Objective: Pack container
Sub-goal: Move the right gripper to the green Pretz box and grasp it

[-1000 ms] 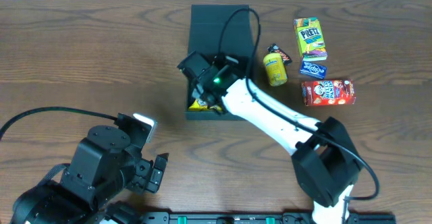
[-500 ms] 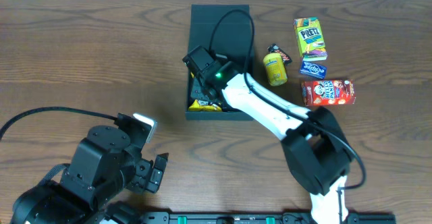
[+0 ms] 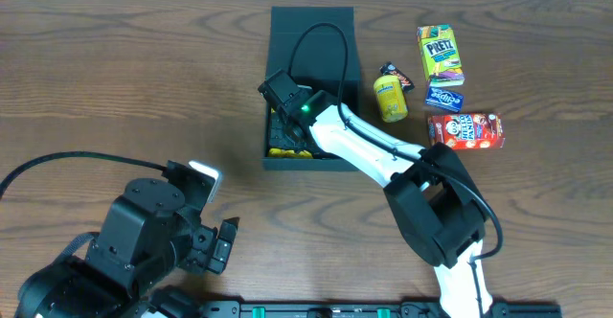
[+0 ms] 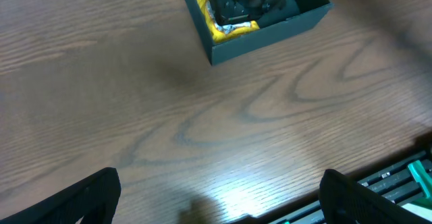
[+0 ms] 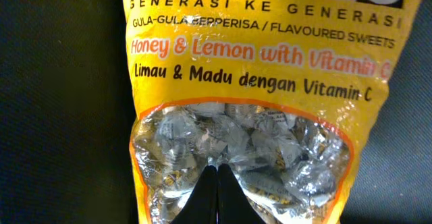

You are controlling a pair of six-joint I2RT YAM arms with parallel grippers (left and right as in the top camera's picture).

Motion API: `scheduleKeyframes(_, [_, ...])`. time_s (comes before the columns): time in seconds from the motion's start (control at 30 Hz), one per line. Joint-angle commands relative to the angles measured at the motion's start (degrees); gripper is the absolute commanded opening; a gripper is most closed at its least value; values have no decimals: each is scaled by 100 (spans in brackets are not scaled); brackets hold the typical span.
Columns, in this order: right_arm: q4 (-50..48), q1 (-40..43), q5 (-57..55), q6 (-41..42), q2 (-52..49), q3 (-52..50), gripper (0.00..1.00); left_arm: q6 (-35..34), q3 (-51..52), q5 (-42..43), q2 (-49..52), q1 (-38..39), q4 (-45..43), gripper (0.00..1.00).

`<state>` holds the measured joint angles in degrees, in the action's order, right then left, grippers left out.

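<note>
The container (image 3: 330,45) is a dark shallow box, open, with its flap lid lying flat behind it. It also shows at the top of the left wrist view (image 4: 270,35). A yellow bag of honey lemon sweets (image 3: 283,148) lies flat in its near left corner, and it fills the right wrist view (image 5: 256,69). My right gripper (image 3: 287,117) reaches into the box. Its fingers (image 5: 217,173) are shut, tips together, over the bag's clear window. My left gripper (image 3: 222,241) is open and empty near the table's front edge (image 4: 219,197).
Right of the box lie a yellow can (image 3: 389,99), a small dark packet (image 3: 396,74), a Pretz box (image 3: 440,55), a small blue packet (image 3: 444,97) and a red snack box (image 3: 465,131). Bare wooden table lies left of the box.
My right wrist has shifted a little toward the back of the box, and its forearm has swung. Less of the yellow bag shows. The left arm has not moved.
</note>
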<state>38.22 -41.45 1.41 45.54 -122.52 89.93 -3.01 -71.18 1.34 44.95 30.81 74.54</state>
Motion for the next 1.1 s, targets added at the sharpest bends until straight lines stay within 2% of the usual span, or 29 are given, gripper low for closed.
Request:
scheduleKeyframes(0.0, [-15,92,179,-291,-264,15,2,-44,-24,17,-2,-9,7,95])
scheduleKeyframes(0.3, [-39,466,911,-846,39,192,1,-42,-24,17,-2,-9,7,95])
scheduleKeyframes(0.5, [-55,1025,1150,-1097,782,334,2,-42,-24,17,-2,-9,7,95])
scheduleKeyframes(0.6, [-177,1425,1150,-1628,1281,337,2,-42,-24,17,-2,-9,7,95])
scheduleKeyframes(0.63, [-212,1543,1147,-1797,1401,337,2,-44,-24,17,-2,-9,9,95])
scheduleKeyframes(0.7, [-323,1832,1145,-2280,1626,337,11,-42,-24,17,-2,-9,7,95])
scheduleKeyframes(0.77, [-461,2085,1051,-2684,1738,337,12,-42,-24,17,-2,-9,7,95])
scheduleKeyframes(0.87, [-597,2426,584,-3034,1777,337,2,-42,-24,17,-2,-9,7,95])
scheduleKeyframes(0.97, [-610,2820,-498,-3045,1759,334,2,-44,-24,17,-2,-9,7,95])
scheduleKeyframes(1.0, [-614,2911,-789,-3045,1755,334,6,-44,-24,17,-2,-9,7,95])
scheduleKeyframes(1.03, [-647,3040,-1165,-3045,1740,334,15,-42,-24,17,-2,-9,7,95])
scheduleKeyframes(1.07, [-675,3154,-1386,-3099,1740,330,37,-42,-24,17,-2,-9,7,95])
